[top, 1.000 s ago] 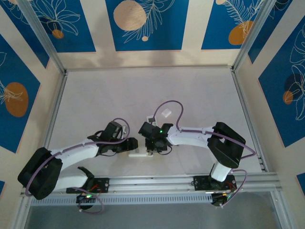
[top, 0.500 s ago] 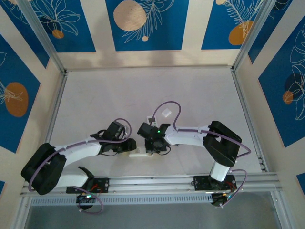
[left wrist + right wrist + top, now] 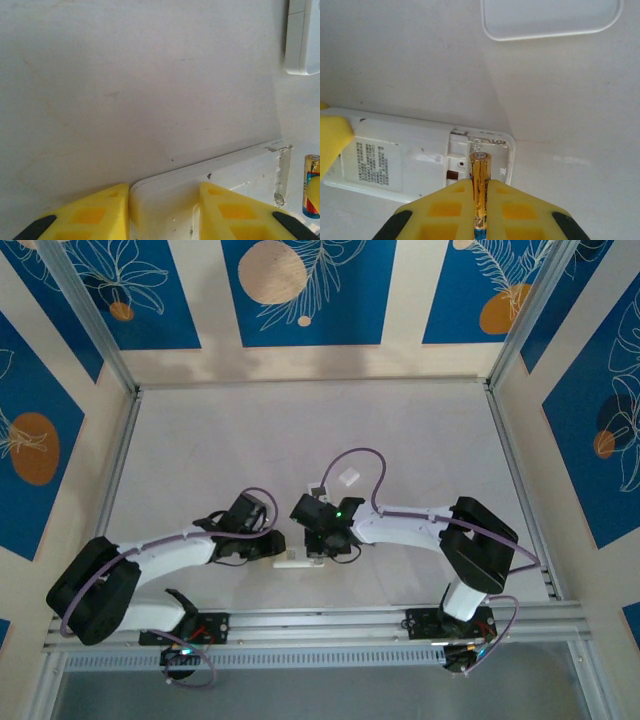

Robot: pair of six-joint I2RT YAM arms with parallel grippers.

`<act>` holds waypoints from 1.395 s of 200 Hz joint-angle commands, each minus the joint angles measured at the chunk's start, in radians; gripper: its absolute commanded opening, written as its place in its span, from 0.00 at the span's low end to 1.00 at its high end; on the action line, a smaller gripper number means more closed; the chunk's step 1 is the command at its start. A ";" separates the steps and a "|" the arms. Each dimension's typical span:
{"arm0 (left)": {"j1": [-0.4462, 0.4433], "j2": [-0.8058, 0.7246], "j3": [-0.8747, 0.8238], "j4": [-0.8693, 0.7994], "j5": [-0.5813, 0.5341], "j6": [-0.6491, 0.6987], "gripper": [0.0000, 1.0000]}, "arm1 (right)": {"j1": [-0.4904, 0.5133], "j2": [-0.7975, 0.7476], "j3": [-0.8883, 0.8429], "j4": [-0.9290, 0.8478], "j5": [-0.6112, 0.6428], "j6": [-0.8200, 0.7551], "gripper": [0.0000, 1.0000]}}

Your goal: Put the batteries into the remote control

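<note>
Crowded the remote at both ends with left gripper and right gripper, battery between its fingers; offered bare table beyond, save a white cover and a white device.

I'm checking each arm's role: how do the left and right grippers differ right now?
The left gripper straddles the remote's labelled end; the right gripper hovers over its open battery bay. The right gripper is shut on a gold battery; the left gripper holds no battery, and whether it grips the remote is unclear. Both are yellow-fingered and work at the remote.
</note>
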 commanded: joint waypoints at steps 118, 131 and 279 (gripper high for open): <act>-0.052 0.054 -0.021 -0.037 0.003 -0.031 0.33 | 0.045 0.052 -0.042 0.023 0.099 0.133 0.16; -0.052 0.053 -0.022 -0.038 0.002 -0.030 0.33 | 0.048 0.046 -0.046 0.010 0.110 0.141 0.16; -0.055 0.052 -0.021 -0.040 -0.006 -0.028 0.33 | 0.016 -0.005 -0.010 -0.031 0.106 0.111 0.26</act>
